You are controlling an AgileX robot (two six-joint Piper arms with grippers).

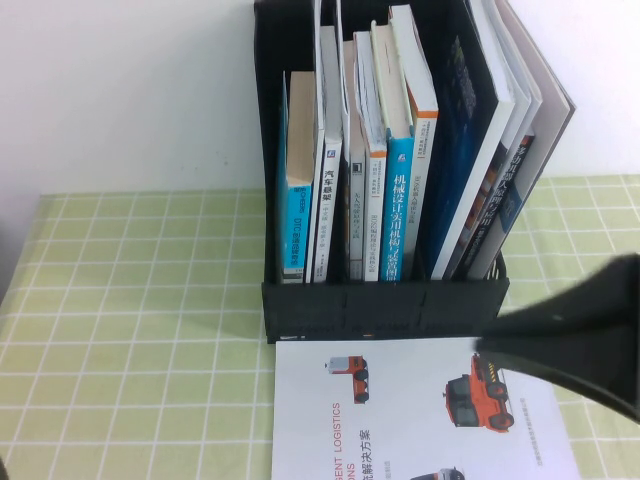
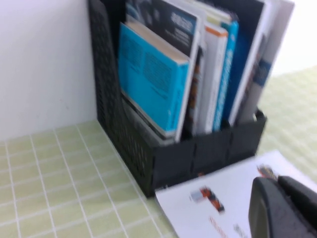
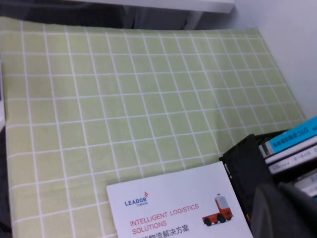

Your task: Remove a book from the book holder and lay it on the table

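Note:
The book (image 1: 400, 420) lies flat on the table (image 1: 130, 330), white cover up with orange-red truck pictures, just in front of the book holder (image 1: 385, 310). My right gripper (image 1: 490, 345) hovers over the book's right part, close to the holder's front wall, shut and empty. In the right wrist view the right gripper (image 3: 279, 187) is beside the holder (image 3: 245, 163) and above the book (image 3: 173, 208). My left gripper (image 2: 277, 179) is shut and empty off to the left of the book (image 2: 218, 198), in front of the holder (image 2: 198, 158). It does not show in the high view.
The holder still holds several upright books: blue-spined paperbacks (image 1: 297, 200) and a large dark-blue book (image 1: 460, 130) leaning right. A white wall stands behind. Green grid cloth stretches left of the holder; the table's left edge (image 1: 15, 300) is near.

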